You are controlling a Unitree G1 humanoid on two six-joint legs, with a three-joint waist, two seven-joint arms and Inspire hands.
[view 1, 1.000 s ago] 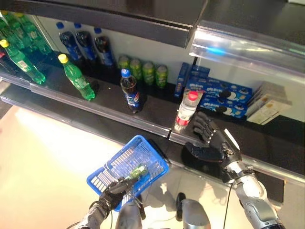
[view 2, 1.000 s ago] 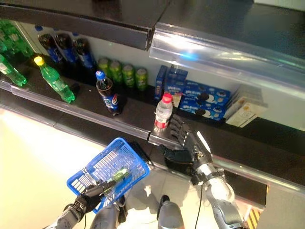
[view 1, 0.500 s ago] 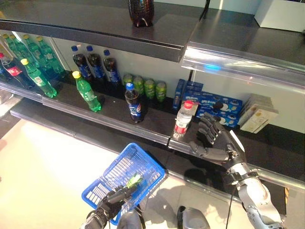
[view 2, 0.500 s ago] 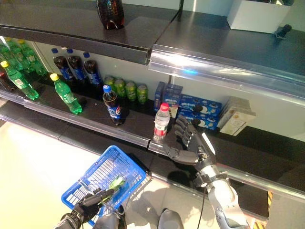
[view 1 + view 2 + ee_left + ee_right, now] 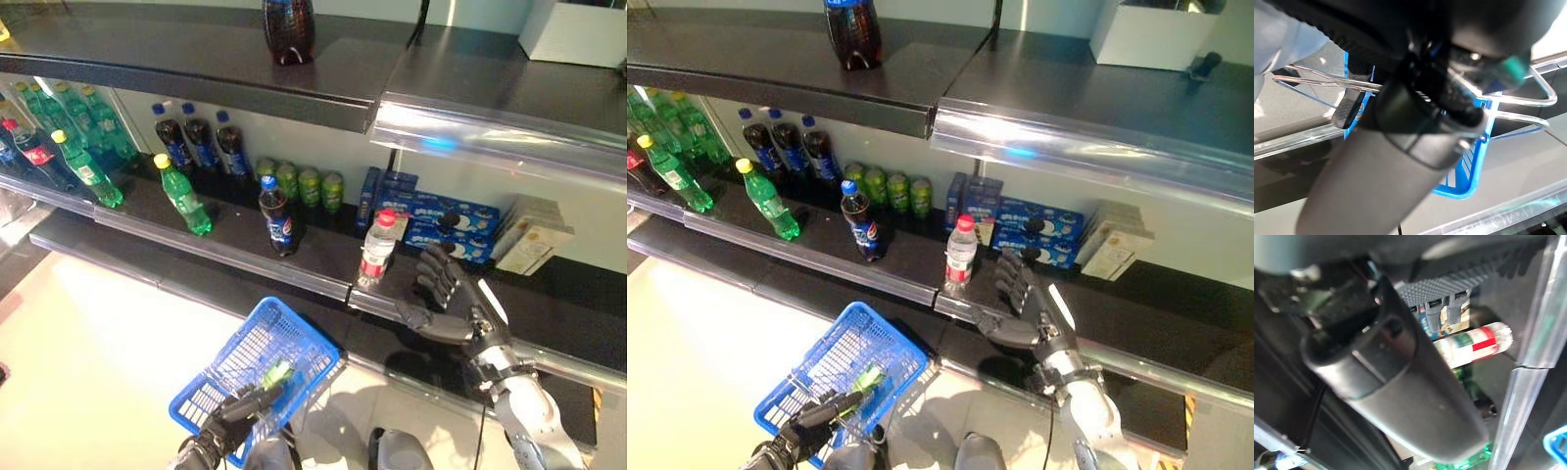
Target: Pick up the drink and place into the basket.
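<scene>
Water bottle (image 5: 376, 247) with red cap and red-white label stands upright near the front edge of the lower shelf (image 5: 323, 257), not yet picked up. Right hand (image 5: 446, 302) sits just beside it on the robot's right, fingers straight and spread, thumb out toward the bottle base; a small gap shows between hand and bottle, no contact visible. Right wrist view shows the same bottle (image 5: 1469, 345) past the thumb, nothing held.

Left hand (image 5: 238, 409) is low in front of the shelf, fingers curled round the wire handle of the blue basket (image 5: 235, 357); left wrist view shows the wire loops (image 5: 1518, 105) against the hand. Basket is tilted, open side up. A green item (image 5: 278, 374) shows inside the basket just past the fingers; can't tell what it is.

Rest of lower shelf: cola bottle (image 5: 278, 215) standing alone left of the water bottle, green soda bottle (image 5: 183, 196) further left, row of green cans (image 5: 299, 183) at the back, blue biscuit boxes (image 5: 441, 217) behind the right hand. Dark bottle (image 5: 289, 26) on the upper shelf.
</scene>
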